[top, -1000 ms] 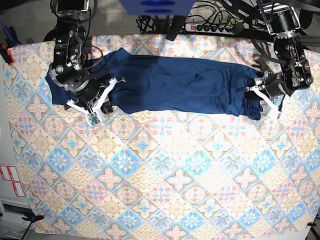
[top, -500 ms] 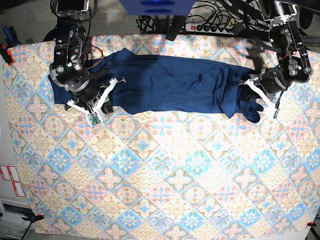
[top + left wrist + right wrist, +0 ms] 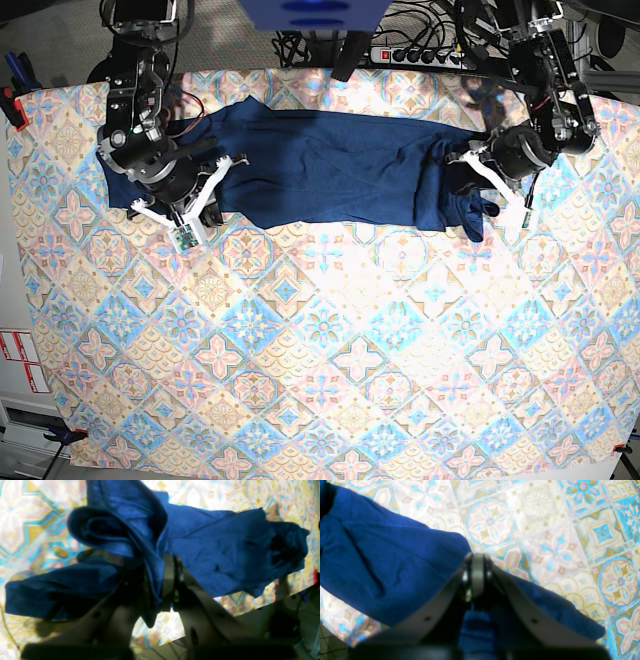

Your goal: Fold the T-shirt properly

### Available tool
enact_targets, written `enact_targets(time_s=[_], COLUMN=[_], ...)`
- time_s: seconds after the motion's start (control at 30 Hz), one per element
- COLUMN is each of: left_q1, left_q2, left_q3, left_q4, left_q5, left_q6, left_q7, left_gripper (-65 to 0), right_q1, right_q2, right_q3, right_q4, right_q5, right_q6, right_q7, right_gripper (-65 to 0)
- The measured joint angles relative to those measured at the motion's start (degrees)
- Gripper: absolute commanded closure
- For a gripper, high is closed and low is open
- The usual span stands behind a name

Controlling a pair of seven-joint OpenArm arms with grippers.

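The left jaws pinch the T-shirt's [image 3: 330,170] bunched end; the right jaws, closed, hover over its other edge, bare tabletop [image 3: 330,360] beyond.

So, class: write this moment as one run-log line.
phase: folding | left claw: shut on T-shirt, bunched end lifted | right claw: shut over other end | surface: patterned tablecloth

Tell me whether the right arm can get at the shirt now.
Probably yes: the right end effector is shut and already over the shirt edge, with nothing in between.
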Motion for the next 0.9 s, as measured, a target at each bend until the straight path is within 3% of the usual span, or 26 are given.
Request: enact_targets(time_s=[0.27, 0.57, 0.9], left_q1=[-0.24, -0.28, -4.83], left_q2=[3.52, 7.37, 7.93], left_q3=[7.80, 7.93, 15.04], left_q4=[4.39, 4.15, -5.81], left_q5=[-0.24, 0.59, 0.79], left_q6=[-0.07, -0.02, -0.02], left_q7=[-0.02, 0.15, -0.46], left_gripper=[0.0, 0.0, 0.0], right_q1=[0.04, 0.02, 0.02], right_q2=[0.98, 1.40, 3.08], right_q3=[0.02, 6.56, 12.46], right_q4=[0.00, 0.00, 0.00], right_q5=[0.00, 0.02, 0.02], right_q6=[0.00, 0.02, 0.04], right_q7=[0.02, 0.02, 0.00], right_gripper=[-0.3, -0.5, -0.6])
